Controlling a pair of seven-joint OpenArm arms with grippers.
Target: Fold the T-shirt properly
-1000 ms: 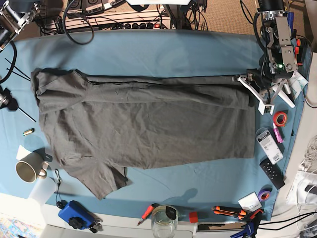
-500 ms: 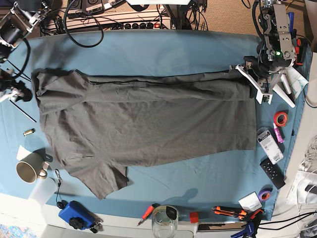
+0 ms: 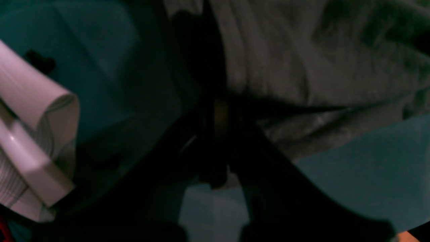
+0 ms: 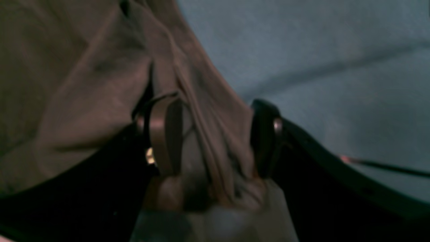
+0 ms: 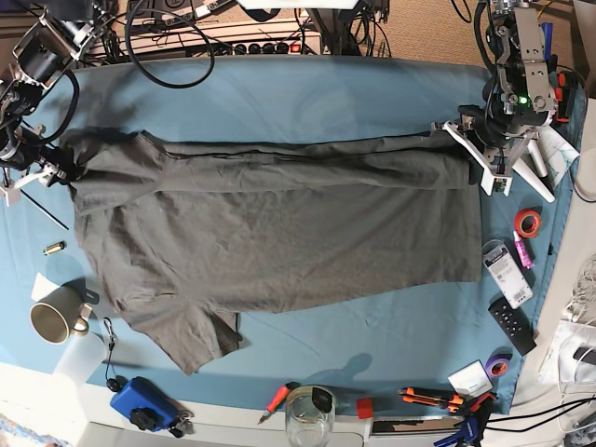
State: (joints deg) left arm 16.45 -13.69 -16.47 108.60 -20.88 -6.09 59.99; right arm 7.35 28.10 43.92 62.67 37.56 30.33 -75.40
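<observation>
Surface: light blue tablecloth (image 5: 307, 102), clutter along its edges.
Garment: dark grey-brown short-sleeved cotton T-shirt (image 5: 279, 233) spread flat, far long edge folded inward, one sleeve splayed near side.
Left gripper (image 3: 215, 134): pinched shut, seemingly on hem.
Right gripper (image 4: 208, 141): jaws apart, bunched cloth between.

Base overhead; wrist views close, seemingly sharing T-shirt (image 5: 279, 233).

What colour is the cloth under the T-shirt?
Light blue. The tablecloth shows best in the base view, around the grey-brown T-shirt.
</observation>
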